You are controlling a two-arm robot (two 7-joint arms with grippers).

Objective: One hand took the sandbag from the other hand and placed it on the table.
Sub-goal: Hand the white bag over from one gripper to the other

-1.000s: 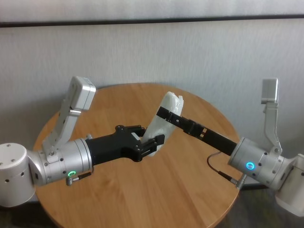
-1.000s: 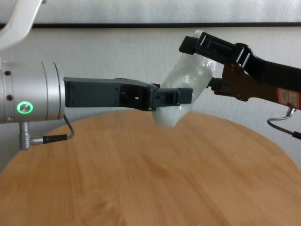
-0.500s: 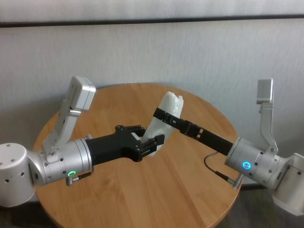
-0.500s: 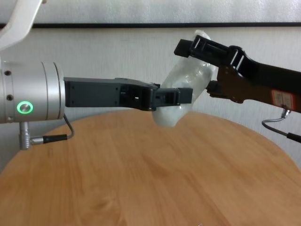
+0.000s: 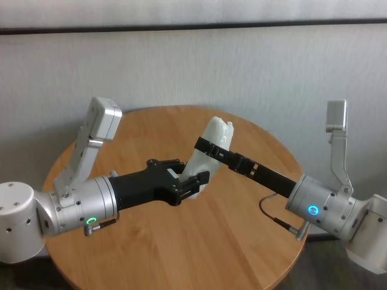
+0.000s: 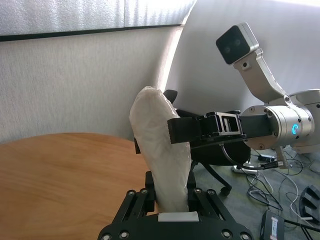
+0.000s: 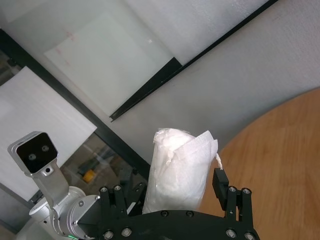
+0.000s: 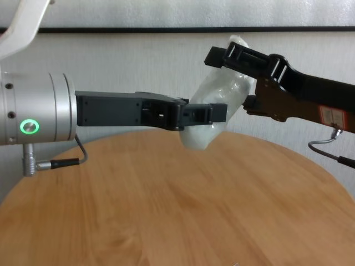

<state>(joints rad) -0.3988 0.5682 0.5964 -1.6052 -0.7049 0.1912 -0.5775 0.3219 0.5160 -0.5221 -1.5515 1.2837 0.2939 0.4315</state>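
Note:
The white lumpy sandbag (image 5: 217, 130) hangs tilted above the round wooden table (image 5: 242, 241). My green-lit left gripper (image 5: 192, 178) is shut on its lower end, seen in the chest view as the left gripper (image 8: 213, 113) clamping the sandbag (image 8: 219, 91). My blue-lit right gripper (image 5: 210, 147) reaches in from the right, open, its fingers on either side of the bag's upper half. In the right wrist view the sandbag (image 7: 175, 170) stands between the right gripper (image 7: 167, 195) with gaps on both sides. In the left wrist view the sandbag (image 6: 160, 145) rises from the left gripper (image 6: 170, 196).
A pale wall stands close behind the table (image 8: 166, 210). Each wrist carries a camera on a stalk, the left camera (image 5: 103, 118) and the right camera (image 5: 336, 116). A cable (image 8: 327, 145) loops off the right wrist. Cables and a chair base (image 6: 225, 185) lie on the floor beyond the table.
The right gripper has slid a little further left around the sandbag's upper half. The left gripper and the bag have stayed put.

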